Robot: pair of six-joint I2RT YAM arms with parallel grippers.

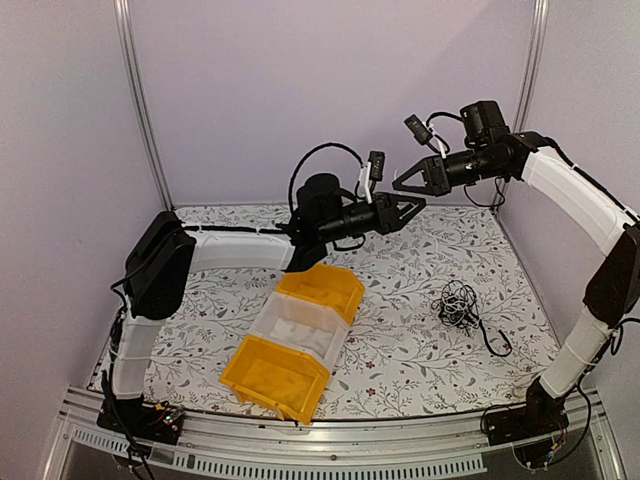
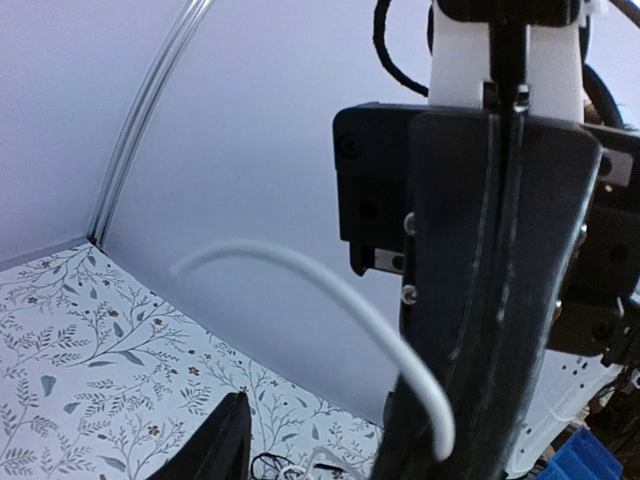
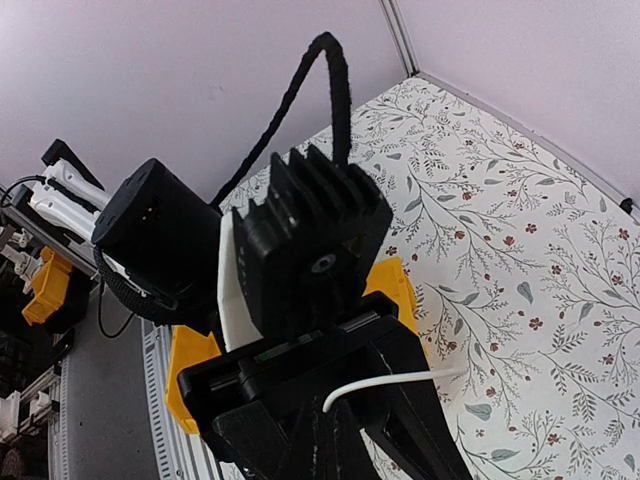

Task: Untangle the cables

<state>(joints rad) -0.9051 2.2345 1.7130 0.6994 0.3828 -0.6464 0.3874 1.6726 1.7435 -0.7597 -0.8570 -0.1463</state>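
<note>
Your right gripper (image 1: 398, 186) is closed beside a thin white cable (image 2: 330, 290); left gripper (image 1: 416, 207) unclear. The tangled black cables (image 1: 458, 303) lie apart, near the floral bench (image 1: 400, 350)'s right edge.

On the floral-patterned bench (image 1: 420, 360), the tangled bunch of thin black cables (image 1: 458, 303) lies at three o'clock, the row of yellow and clear plastic bins (image 1: 300, 330) at eight o'clock.

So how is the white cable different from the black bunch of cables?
The white cable is pale; the black bunch is dark. The white cable is one curved strand; the black bunch is a tangle. The white cable is up in the air; the black bunch lies on the table. Both are thin wires.
</note>
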